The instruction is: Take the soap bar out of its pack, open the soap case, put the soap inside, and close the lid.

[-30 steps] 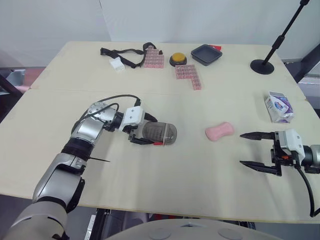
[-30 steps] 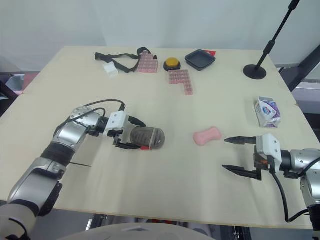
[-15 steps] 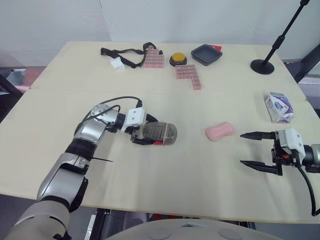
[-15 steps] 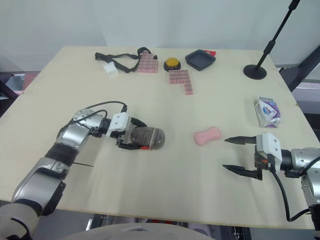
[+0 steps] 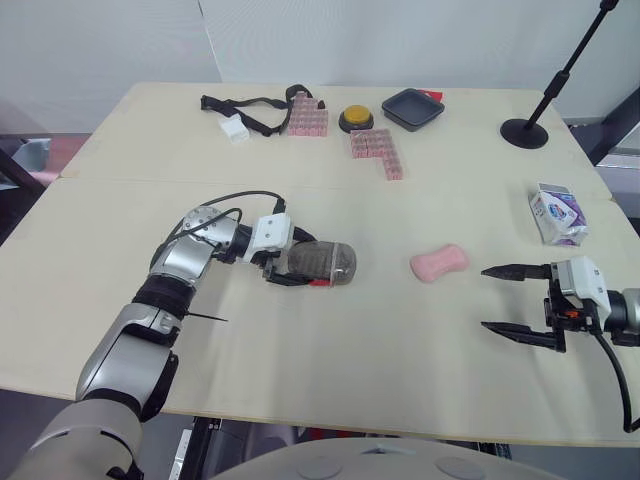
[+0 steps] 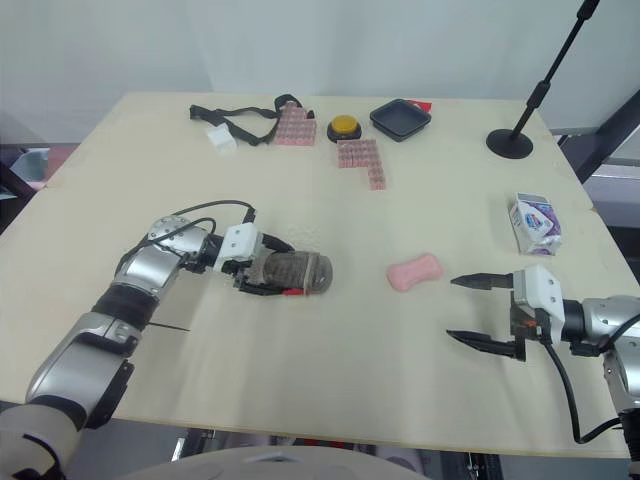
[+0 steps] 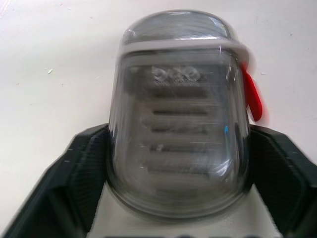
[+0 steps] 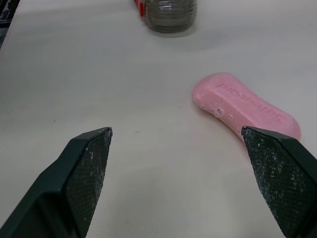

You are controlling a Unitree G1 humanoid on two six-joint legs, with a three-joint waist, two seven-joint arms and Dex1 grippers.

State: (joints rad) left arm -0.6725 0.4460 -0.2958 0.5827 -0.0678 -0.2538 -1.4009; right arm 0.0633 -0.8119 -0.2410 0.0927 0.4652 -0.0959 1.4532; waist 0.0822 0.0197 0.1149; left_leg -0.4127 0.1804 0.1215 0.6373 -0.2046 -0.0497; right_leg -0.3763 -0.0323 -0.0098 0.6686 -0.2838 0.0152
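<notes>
While left gripper (image 5: 301, 264) clamps the soap case (image 7: 181, 114) on the beige table (image 5: 340, 375), right gripper (image 5: 484, 297) gapes.

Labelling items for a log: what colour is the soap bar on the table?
The soap is pink, clearest in the right wrist view.

The left gripper (image 5: 298, 263), clamped on the soap case (image 5: 326, 261), has carried it slightly toward two o'clock across the table. The wrist has rolled a little, so the case shows a different part of its ribbed side and its red tab (image 5: 319, 284) sits marginally higher. The left forearm (image 5: 185, 259) has edged toward twelve o'clock.
</notes>
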